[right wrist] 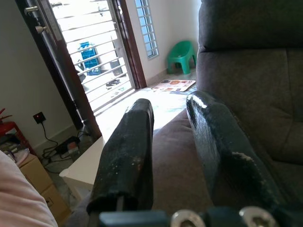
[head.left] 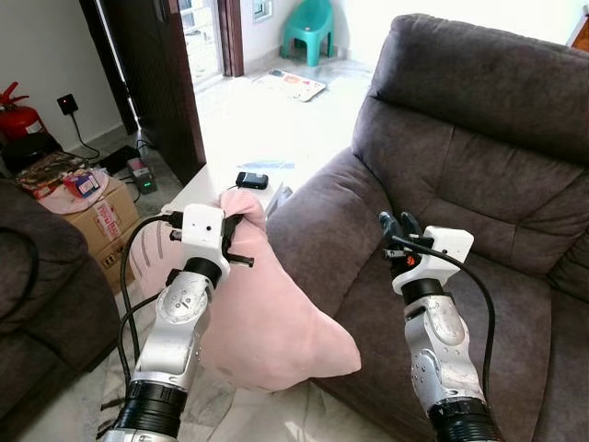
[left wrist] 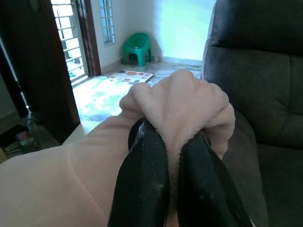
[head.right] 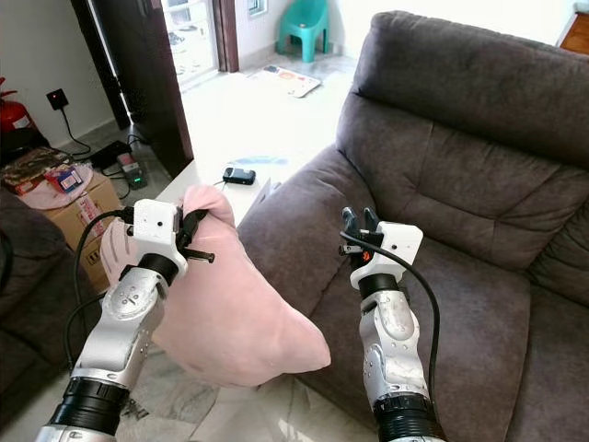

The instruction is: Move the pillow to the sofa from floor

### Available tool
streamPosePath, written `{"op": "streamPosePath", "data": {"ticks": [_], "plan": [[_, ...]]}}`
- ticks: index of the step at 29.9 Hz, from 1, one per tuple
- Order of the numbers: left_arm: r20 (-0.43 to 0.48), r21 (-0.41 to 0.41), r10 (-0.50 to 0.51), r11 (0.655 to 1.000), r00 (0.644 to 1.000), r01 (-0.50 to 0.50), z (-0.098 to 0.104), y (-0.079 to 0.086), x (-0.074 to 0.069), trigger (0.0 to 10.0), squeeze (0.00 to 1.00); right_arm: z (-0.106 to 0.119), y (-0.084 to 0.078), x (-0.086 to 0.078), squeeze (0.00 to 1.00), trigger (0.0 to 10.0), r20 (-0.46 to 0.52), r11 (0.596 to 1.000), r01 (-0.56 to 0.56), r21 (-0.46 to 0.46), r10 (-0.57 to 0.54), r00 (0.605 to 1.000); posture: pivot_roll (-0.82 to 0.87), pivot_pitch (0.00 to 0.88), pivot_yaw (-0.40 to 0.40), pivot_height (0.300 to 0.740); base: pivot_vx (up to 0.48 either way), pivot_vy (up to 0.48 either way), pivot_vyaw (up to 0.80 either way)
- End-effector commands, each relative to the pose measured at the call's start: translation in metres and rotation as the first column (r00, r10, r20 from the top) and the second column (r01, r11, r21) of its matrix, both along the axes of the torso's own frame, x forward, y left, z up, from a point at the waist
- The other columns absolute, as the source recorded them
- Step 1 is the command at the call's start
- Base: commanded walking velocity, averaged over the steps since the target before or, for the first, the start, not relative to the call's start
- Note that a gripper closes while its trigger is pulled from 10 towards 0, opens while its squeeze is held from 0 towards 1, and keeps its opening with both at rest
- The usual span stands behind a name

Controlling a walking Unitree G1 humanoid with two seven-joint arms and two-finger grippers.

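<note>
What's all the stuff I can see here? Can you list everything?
pillow: one, pink, held up beside the sofa arm
sofa: one, dark grey-brown, right
table: one, white, behind the pillow
phone-like device: one, black, on the table
stool: one, green, far floor
mat: one, colourful, floor near the stool
box: one, cardboard, left
fire extinguisher: one, red, far left
left gripper: black fingers, pinching a pillow corner
right gripper: black fingers, open above the sofa seat
</note>
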State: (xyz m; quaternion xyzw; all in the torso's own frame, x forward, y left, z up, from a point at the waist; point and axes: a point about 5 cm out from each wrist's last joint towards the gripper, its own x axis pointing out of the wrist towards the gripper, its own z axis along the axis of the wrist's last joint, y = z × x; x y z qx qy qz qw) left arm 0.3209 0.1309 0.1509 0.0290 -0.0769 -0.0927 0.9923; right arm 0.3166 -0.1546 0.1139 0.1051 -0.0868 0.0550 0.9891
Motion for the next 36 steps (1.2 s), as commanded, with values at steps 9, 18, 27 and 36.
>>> {"op": "streamPosePath", "data": {"ticks": [9, 18, 27, 36], "plan": [[0.112, -0.026, -0.013, 1.0, 0.994, 0.016, 0.0242, -0.0041, -0.0027, 10.0, 0.0, 0.0039, -0.0028, 0.001, 0.0, 10.0, 0.007, 1.0, 0.001, -0.01, -0.001, 1.0, 0.08, 0.0, -0.068, 0.74, -0.337, 0.0, 0.0], [0.102, -0.023, -0.011, 1.0, 0.995, 0.013, 0.0217, -0.0067, -0.0023, 10.0, 0.0, 0.0017, -0.0064, 0.0001, 0.0, 10.0, -0.007, 1.0, 0.013, -0.02, -0.013, 1.0, 0.07, 0.0, -0.069, 0.74, -0.251, 0.0, 0.0], [0.098, -0.024, -0.006, 1.0, 0.995, 0.008, 0.0198, -0.0064, -0.0027, 10.0, 0.0, 0.0002, -0.0082, 0.0011, 0.0, 10.0, -0.021, 1.0, 0.023, -0.02, -0.023, 1.0, 0.07, 0.0, -0.074, 0.74, 0.0, 0.0, 0.0], [0.096, -0.032, -0.015, 0.999, 0.995, 0.018, 0.019, -0.0086, -0.0027, 10.0, 0.0, -0.0022, -0.0082, 0.002, 0.0, 10.0, -0.044, 1.0, 0.019, -0.017, -0.02, 0.999, 0.06, 0.0, -0.072, 0.74, 0.0, 0.0, -0.43]]}}
